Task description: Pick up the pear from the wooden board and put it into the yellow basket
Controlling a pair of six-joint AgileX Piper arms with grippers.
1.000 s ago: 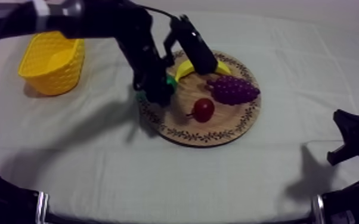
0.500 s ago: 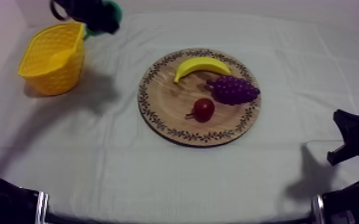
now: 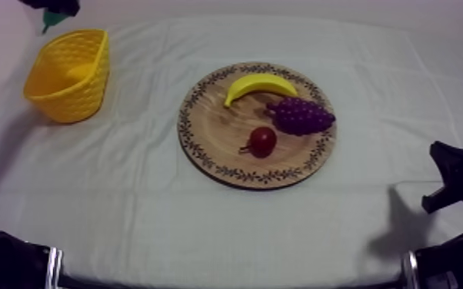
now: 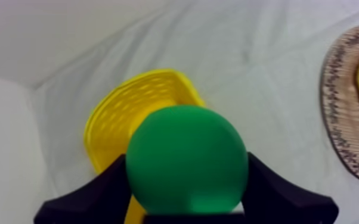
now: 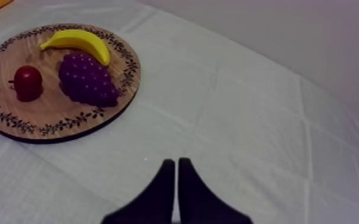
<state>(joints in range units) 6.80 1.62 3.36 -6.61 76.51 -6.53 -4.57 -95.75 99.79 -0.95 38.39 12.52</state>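
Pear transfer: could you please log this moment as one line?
pear: in left gripper, near yellow basket, unreleased | right gripper: shut, resting

Your left gripper [image 4: 186,179]: over the table's far left corner, clamping the pear [image 4: 185,143]. Your right gripper [image 5: 176,164]: fingers together, near right edge.

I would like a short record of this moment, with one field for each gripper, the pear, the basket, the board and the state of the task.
left gripper: shut on the pear, raised close to the basket
right gripper: shut on nothing, low over the cloth beside the board
pear: green, in the air, not in the basket
basket: yellow, upright, no fruit seen inside
board: holds the banana, the grapes and the small red fruit
task state: pear off the board, not yet released
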